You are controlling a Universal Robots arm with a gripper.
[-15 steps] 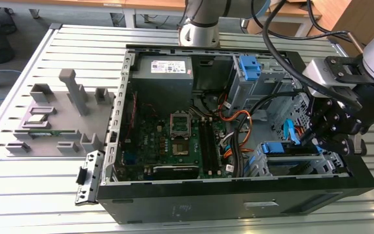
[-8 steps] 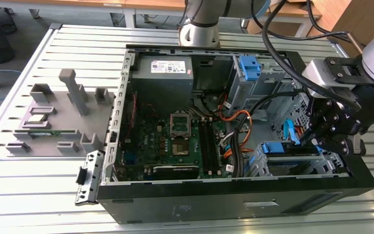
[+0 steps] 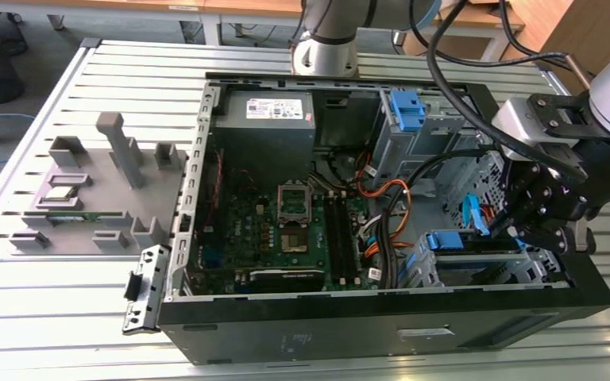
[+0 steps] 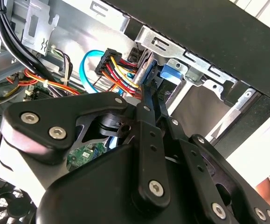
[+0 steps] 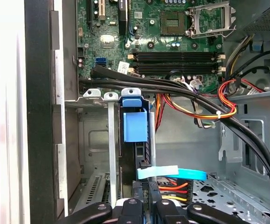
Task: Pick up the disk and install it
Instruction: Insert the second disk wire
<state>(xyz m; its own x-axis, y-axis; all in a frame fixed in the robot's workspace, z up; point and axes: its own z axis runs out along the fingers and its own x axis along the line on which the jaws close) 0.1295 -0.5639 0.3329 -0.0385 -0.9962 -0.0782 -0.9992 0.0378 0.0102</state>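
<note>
The disk [image 5: 141, 156] stands edge-on in the metal drive bay [image 5: 111, 140] at the front corner of the open computer case [image 3: 390, 333]. Its blue plastic rail tab [image 5: 135, 125] shows at the far end; in the exterior view it is the blue tab [image 3: 451, 240]. My gripper [image 5: 147, 205] reaches down into the bay from the exterior view's right [image 3: 524, 226]. Its black fingers [image 4: 148, 100] stand close together, shut on the near end of the disk. The disk's label is hidden.
A light-blue data cable [image 5: 179, 173] and red, yellow and orange power wires [image 5: 174, 189] lie close to my fingers. Thick black cables [image 5: 172, 88] cross above the bay. The motherboard [image 3: 295, 214] covers part of the case floor. Grey fixtures [image 3: 93, 190] stand on the slatted table.
</note>
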